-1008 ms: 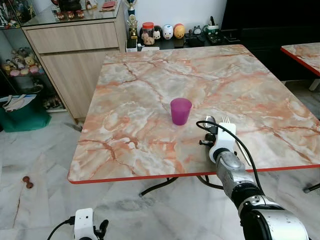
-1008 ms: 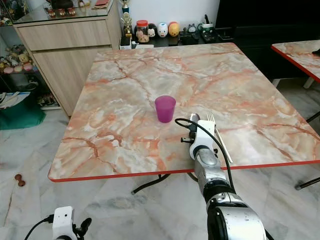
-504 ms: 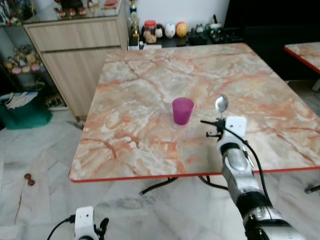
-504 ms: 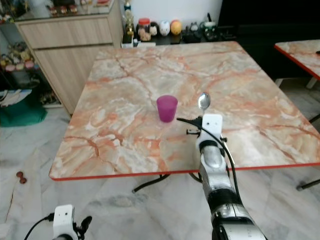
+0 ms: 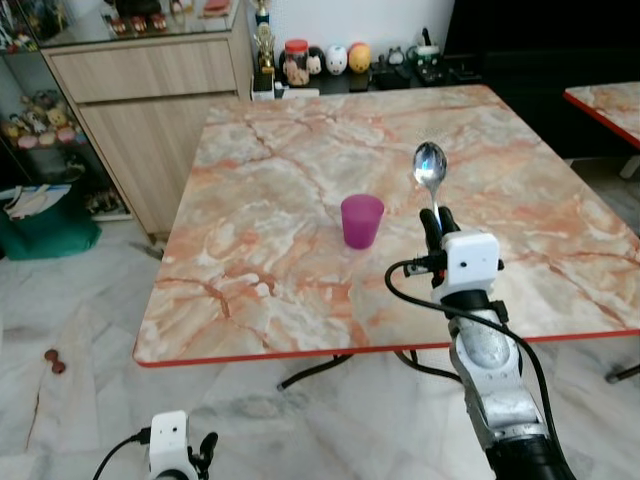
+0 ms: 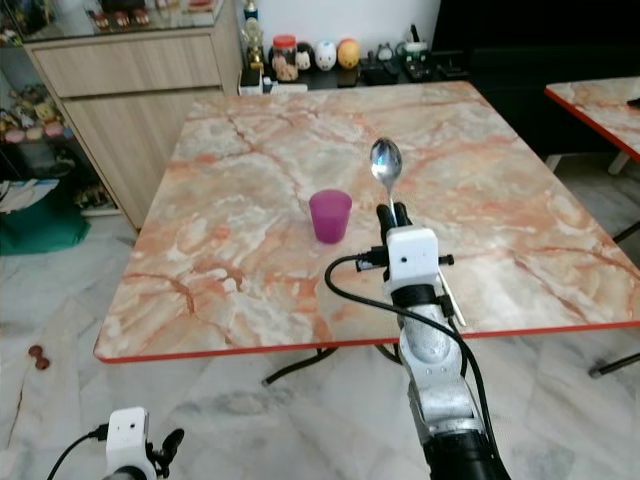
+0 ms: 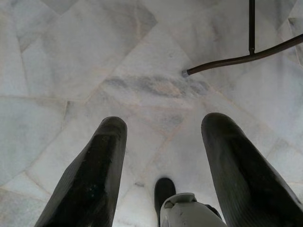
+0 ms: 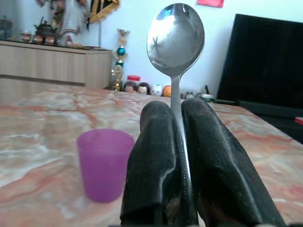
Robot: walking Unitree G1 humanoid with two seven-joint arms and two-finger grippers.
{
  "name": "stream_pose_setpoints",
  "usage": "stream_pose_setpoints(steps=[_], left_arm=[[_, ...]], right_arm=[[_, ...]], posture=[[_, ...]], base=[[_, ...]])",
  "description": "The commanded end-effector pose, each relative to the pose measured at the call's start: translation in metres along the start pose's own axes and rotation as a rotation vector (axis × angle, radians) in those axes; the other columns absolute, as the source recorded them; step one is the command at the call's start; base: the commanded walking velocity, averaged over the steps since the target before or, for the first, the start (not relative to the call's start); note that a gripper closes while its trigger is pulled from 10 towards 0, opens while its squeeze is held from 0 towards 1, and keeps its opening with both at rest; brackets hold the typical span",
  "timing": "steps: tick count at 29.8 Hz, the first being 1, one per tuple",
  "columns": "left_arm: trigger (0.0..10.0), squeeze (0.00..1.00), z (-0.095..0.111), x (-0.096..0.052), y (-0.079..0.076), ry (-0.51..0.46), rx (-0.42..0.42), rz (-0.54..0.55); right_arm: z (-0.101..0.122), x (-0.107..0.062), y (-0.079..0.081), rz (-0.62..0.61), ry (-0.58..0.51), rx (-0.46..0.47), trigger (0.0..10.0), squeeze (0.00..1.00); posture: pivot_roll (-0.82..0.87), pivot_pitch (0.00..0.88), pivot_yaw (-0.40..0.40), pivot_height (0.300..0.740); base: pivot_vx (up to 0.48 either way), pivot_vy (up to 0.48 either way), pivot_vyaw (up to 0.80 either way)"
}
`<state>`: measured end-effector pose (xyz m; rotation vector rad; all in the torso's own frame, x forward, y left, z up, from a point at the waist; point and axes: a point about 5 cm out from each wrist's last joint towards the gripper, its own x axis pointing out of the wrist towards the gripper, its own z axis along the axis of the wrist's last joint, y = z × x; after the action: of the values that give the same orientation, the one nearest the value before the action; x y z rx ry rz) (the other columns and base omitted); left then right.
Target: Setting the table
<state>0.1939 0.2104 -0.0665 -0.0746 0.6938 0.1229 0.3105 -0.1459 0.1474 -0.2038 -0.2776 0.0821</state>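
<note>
The right tool is lifted above the near part of the marble-patterned desk, its two black fingers pinching the handle of a metal spoon. The spoon stands nearly upright, bowl at the top, well off the desk surface. Just to the robot's left of it, a purple cup stands upright on the desk, roughly at its middle and apart from the tool. Close behind the right arm, near the desk's front edge, a slim pale piece of cutlery lies flat on the marble; most of it is hidden by the arm, so I can't tell what it is. The left tool hangs low beside the robot over the pale marble floor, its fingers spread wide with nothing between them, a dark curved desk leg resting on the tiles ahead of it. Beyond the desk, a wooden cabinet stands against the wall, with a row of small figurines and jars beside it.
</note>
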Motion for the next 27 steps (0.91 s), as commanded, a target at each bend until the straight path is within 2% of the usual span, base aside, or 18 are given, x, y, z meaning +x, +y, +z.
stream_pose_setpoints(steps=[1,9,16,27], left_arm=[[10.0,0.0,0.002,0.001,-0.001,0.007,0.021,-0.009],[10.0,0.0,0.004,0.001,0.003,-0.003,0.021,0.004],[10.0,0.0,0.003,0.001,0.003,-0.002,0.02,0.006],[10.0,0.0,0.003,0.001,0.003,-0.004,0.017,0.01]], right_arm=[[0.004,-0.001,0.009,0.019,0.002,0.027,10.0,0.0],[0.016,0.008,0.001,0.013,-0.011,0.013,10.0,0.0],[0.013,0.009,-0.002,0.004,0.022,0.0,10.0,0.0],[0.019,0.014,-0.01,-0.028,0.01,0.016,10.0,0.0]], posture=[[-0.07,0.0,0.039,0.707],[-0.07,0.0,0.038,0.707],[-0.07,0.0,0.037,0.707],[-0.08,0.0,0.035,0.707]], base=[[0.0,-0.289,0.0],[0.0,-0.48,0.0],[0.0,-0.48,0.0],[0.0,-0.48,0.0]])
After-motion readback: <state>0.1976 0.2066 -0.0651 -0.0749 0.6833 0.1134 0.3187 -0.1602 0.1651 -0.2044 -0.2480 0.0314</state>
